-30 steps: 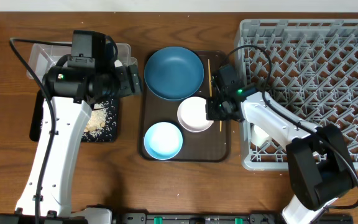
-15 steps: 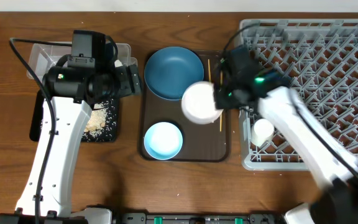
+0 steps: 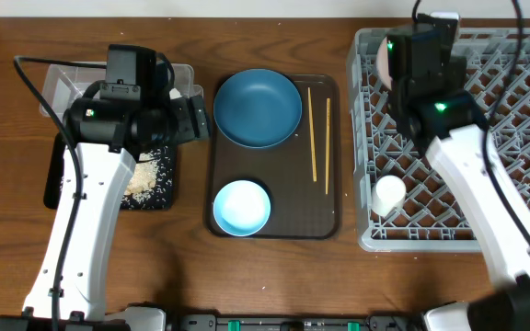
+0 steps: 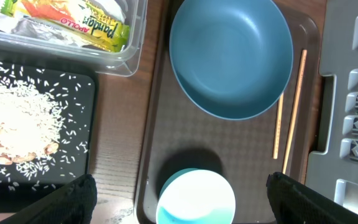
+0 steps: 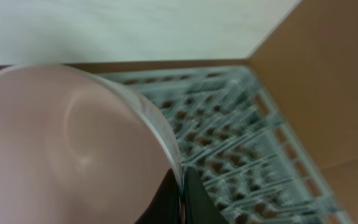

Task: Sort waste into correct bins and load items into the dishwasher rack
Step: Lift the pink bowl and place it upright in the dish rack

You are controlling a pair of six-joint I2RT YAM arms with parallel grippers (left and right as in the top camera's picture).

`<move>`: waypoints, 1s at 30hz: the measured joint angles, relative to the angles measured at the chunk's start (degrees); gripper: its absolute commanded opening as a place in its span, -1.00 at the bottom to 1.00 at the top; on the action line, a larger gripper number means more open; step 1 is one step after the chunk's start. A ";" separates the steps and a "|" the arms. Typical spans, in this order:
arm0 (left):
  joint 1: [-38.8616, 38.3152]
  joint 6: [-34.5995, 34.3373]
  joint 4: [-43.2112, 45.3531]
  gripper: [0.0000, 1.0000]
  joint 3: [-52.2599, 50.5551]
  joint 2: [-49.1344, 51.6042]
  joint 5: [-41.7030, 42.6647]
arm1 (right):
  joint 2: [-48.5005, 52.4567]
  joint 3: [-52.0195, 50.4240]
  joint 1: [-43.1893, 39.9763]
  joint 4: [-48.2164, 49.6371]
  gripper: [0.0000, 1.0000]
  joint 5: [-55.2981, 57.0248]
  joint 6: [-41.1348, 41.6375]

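Right fingers [image 5: 199, 200] pinch the rim of the white bowl [image 5: 61, 149], held over the far left corner of the grey plastic dishwasher rack [image 3: 523, 119]. A second ago it sat on the dark brown serving tray [image 3: 283, 219], where the round dark blue plate [image 3: 257, 108], pale blue bowl [image 3: 241, 206] and two wooden chopsticks [image 3: 328, 147] remain. Left fingers [image 4: 67, 200] hang spread wide by the black tray [image 4: 82, 175] of rice [image 4: 11, 124] and the clear tub [image 4: 129, 43] holding a yellow-green wrapper [image 4: 73, 18].

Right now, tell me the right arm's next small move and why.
Probably lower the white bowl into the dishwasher rack: the right gripper pinches its rim, and the bowl hangs above the rack's far left corner, not yet resting in it.
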 measured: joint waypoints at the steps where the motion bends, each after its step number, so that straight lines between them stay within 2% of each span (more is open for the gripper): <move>1: 0.00 0.00 -0.02 0.79 0.00 0.00 0.00 | 1.60 0.00 -0.50 1.86 -0.98 2.05 -1.81; 8: 0.00 0.00 0.00 0.79 0.00 0.00 0.02 | 12.66 -0.07 -1.36 16.39 -0.97 12.68 -15.80; 12: 0.00 -0.02 0.00 0.79 0.00 0.00 0.02 | 17.18 -0.09 -1.31 20.17 -0.98 14.53 -22.62; 18: 0.00 0.00 0.00 0.79 0.00 0.00 0.02 | 20.41 -0.09 -1.03 19.87 -0.98 15.72 -27.06; 27: 0.00 0.00 0.02 0.79 0.00 0.00 0.02 | 20.48 -0.02 3.26 13.44 -0.98 16.46 -28.15; 29: 0.00 -0.02 0.02 0.79 0.00 0.00 0.04 | 20.48 -0.02 4.31 11.91 -0.93 16.83 -28.28; 30: 0.00 0.00 0.00 0.80 0.00 0.00 0.02 | 20.48 -0.02 4.55 11.28 -0.81 17.07 -28.33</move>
